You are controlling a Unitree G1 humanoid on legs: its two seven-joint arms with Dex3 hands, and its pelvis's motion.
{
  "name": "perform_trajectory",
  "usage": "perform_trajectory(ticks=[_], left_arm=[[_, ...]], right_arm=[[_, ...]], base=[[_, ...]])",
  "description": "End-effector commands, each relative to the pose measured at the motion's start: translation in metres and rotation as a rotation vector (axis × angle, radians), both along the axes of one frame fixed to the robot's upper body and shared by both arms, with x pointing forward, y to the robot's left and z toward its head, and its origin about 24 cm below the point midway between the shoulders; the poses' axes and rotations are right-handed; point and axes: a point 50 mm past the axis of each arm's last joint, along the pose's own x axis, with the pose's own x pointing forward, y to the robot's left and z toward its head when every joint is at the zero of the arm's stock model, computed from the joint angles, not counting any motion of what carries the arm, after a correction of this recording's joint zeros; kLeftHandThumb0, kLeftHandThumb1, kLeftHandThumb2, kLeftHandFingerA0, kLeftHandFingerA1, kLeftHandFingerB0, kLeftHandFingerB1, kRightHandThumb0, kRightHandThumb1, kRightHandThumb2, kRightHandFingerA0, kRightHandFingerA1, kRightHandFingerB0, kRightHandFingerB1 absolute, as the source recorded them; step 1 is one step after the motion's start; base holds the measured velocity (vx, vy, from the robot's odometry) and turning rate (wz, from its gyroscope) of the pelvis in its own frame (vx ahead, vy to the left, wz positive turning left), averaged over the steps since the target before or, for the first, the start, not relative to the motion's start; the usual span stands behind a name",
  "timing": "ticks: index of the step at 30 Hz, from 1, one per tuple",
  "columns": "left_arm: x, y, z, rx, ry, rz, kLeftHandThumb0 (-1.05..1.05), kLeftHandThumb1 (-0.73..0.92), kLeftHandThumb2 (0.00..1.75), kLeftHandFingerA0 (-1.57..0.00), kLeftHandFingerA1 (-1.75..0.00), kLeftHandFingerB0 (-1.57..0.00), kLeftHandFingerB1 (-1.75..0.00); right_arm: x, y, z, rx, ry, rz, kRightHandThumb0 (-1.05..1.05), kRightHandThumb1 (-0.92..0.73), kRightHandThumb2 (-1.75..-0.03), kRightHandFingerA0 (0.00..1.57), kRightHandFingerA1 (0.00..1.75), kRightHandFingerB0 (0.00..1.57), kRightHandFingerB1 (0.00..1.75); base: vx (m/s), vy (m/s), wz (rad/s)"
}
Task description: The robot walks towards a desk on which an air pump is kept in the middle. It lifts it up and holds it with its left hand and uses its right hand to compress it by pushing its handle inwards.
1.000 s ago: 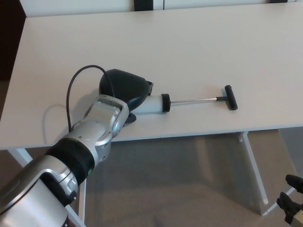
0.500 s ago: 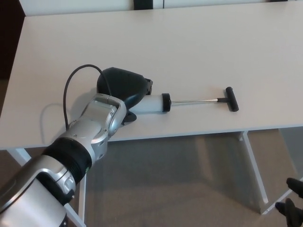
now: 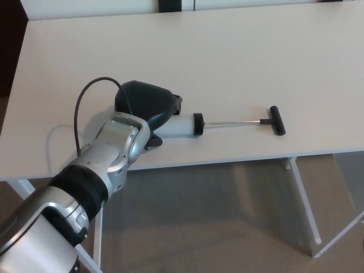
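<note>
The air pump lies on the white desk near its front edge. Its white barrel ends in a black cap, and a thin metal rod runs right to the black T-handle, fully pulled out. My left hand covers the barrel's left end, with fingers over the top and a fingertip showing beneath it, shut on the pump. The pump still rests on the desk. A black cable loops from the silver left wrist. My right hand does not show.
The desk's front edge runs just below the pump. A white desk leg slants down at the right over grey carpet. A dark object stands at the desk's far edge.
The right hand's fingertips at the bottom right corner have dropped out of view. My left hand has settled slightly leftward on the barrel. The pump has barely moved.
</note>
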Motion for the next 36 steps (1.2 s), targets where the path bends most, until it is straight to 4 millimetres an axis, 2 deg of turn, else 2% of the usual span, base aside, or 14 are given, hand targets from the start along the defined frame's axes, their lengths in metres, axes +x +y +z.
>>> perform_trajectory(ticks=[1, 8, 9, 11, 15, 16, 19, 20, 23, 24, 30, 31, 35, 36], left_arm=[[-0.002, 0.045, -0.006, -0.007, 0.087, 0.013, -0.21, 0.60, 0.58, -0.79, -1.32, -0.75, -0.51], [0.000, 0.050, 0.001, 0.000, 0.069, 0.009, -0.19, 0.58, 0.58, -0.76, -1.31, -0.76, -0.53], [-0.001, 0.050, 0.001, 0.002, 0.069, 0.001, -0.18, 0.58, 0.57, -0.75, -1.44, -0.76, -0.55], [-0.002, 0.050, 0.000, 0.005, 0.068, -0.011, -0.18, 0.58, 0.57, -0.75, -1.44, -0.76, -0.55], [0.000, 0.054, 0.003, 0.024, 0.035, -0.018, -0.16, 0.59, 0.59, -0.74, -1.45, -0.74, -0.73], [0.000, 0.056, 0.004, 0.025, 0.031, -0.021, -0.14, 0.63, 0.57, -0.67, -1.57, -0.64, -0.95], [0.000, 0.057, 0.004, 0.022, 0.031, -0.020, -0.14, 0.63, 0.57, -0.67, -1.57, -0.64, -0.95], [0.000, 0.058, 0.004, 0.022, 0.029, -0.019, -0.15, 0.60, 0.57, -0.71, -1.55, -0.73, -0.64], [0.000, 0.058, 0.004, 0.023, 0.028, -0.019, -0.15, 0.60, 0.57, -0.71, -1.55, -0.73, -0.64], [0.001, 0.060, 0.005, 0.021, 0.028, -0.014, -0.13, 0.61, 0.56, -0.69, -1.59, -0.68, -0.82], [0.004, 0.064, 0.011, 0.009, 0.021, 0.003, -0.16, 0.60, 0.58, -0.74, -1.54, -0.75, -0.69], [0.004, 0.064, 0.011, 0.016, 0.018, 0.003, -0.18, 0.63, 0.55, -0.69, -1.65, -0.64, -1.10], [0.004, 0.062, 0.011, 0.029, 0.014, -0.002, -0.18, 0.63, 0.55, -0.69, -1.65, -0.64, -1.10], [0.003, 0.062, 0.010, 0.021, 0.015, -0.001, -0.17, 0.67, 0.55, -0.66, -1.71, -0.55, -1.30]], right_arm=[[0.001, 0.038, 0.244, -0.430, -1.115, 0.139, -0.69, -0.80, -0.65, 0.18, 0.27, 0.19, 0.28], [0.065, 0.033, 0.251, -0.319, -1.007, 0.090, -0.70, -0.80, -0.63, 0.07, 0.26, 0.12, 0.26], [0.079, 0.031, 0.251, -0.326, -0.970, 0.103, -0.84, -0.81, -1.11, 0.00, 0.10, 0.00, 0.12], [0.093, 0.027, 0.251, -0.340, -0.930, 0.114, -0.84, -0.81, -1.11, 0.00, 0.10, 0.00, 0.12], [0.113, 0.017, 0.257, -0.307, -0.901, 0.141, -0.77, -0.70, -1.07, 0.07, 0.43, 0.01, 0.34], [0.120, 0.015, 0.259, -0.265, -0.869, 0.177, -0.36, -0.50, -1.08, 0.00, 0.48, 0.00, 0.48], [0.123, 0.015, 0.259, -0.248, -0.852, 0.194, -0.36, -0.50, -1.08, 0.00, 0.48, 0.00, 0.48], [0.128, 0.015, 0.258, -0.243, -0.828, 0.210, -0.69, -0.86, -0.66, 0.20, 0.32, 0.16, 0.28], [0.132, 0.016, 0.258, -0.242, -0.811, 0.220, -0.69, -0.86, -0.66, 0.20, 0.32, 0.16, 0.28], [0.144, 0.019, 0.251, -0.246, -0.732, 0.235, -0.70, -0.87, -0.66, 0.20, 0.30, 0.16, 0.28], [0.192, 0.027, 0.211, -0.088, -0.444, 0.299, -0.68, -0.84, -0.66, 0.18, 0.29, 0.20, 0.29], [0.206, 0.028, 0.189, -0.010, -0.336, 0.304, -0.85, -0.70, -1.00, 0.02, 0.40, 0.10, 0.39], [0.216, 0.029, 0.169, 0.053, -0.244, 0.304, -0.85, -0.70, -1.00, 0.02, 0.40, 0.10, 0.39], [0.219, 0.028, 0.161, 0.063, -0.213, 0.298, -0.70, -0.87, -0.66, 0.13, 0.31, 0.13, 0.27]], base=[[0.00, 0.000, 0.00], [0.00, 0.000, 0.00], [0.00, 0.000, 0.00], [0.00, 0.000, 0.00], [0.00, 0.000, 0.00], [0.00, 0.000, 0.00], [0.00, 0.000, 0.00], [0.00, 0.000, 0.00], [0.00, 0.000, 0.00], [0.00, 0.000, 0.00], [0.00, 0.000, 0.00], [0.00, 0.000, 0.00], [0.00, 0.000, 0.00], [0.00, 0.000, 0.00]])
